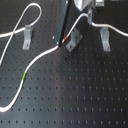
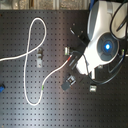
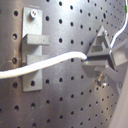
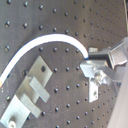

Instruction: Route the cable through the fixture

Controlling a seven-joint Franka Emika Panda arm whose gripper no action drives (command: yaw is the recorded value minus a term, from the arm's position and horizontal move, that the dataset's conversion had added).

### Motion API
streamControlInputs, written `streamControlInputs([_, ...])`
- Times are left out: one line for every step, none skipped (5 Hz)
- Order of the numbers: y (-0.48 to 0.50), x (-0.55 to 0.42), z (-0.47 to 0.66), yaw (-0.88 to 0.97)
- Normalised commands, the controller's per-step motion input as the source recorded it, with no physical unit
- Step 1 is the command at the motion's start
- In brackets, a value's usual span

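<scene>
Gripping the cable (image 3: 50, 64) narrowly in the tool (image 3: 92, 59), just above the middle fixture (image 1: 71, 41) on the perforated worktop (image 1: 75, 95); trailing the rest in loops past the fixture at the first exterior view's left (image 1: 27, 36), green band (image 1: 24, 76) lying slack. Needing, by judgement, a low, taut pull aligned with the slot

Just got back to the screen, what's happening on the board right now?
The single arm's gripper is shut on the white cable, holding it close to the middle fixture on the black perforated board. In the first exterior view the cable also crosses the left fixture and runs toward the right fixture. Whether it already sits in the middle fixture's slot is hard to tell.
</scene>
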Motion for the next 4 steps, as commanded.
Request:
streamControlInputs([0.000, 0.001, -0.41, 0.08])
streamControlInputs([-0.074, -0.079, -0.59, 0.00])
streamControlInputs([-0.086, 0.116, 0.00, -0.31])
streamControlInputs([0.173, 0.285, 0.29, -0.12])
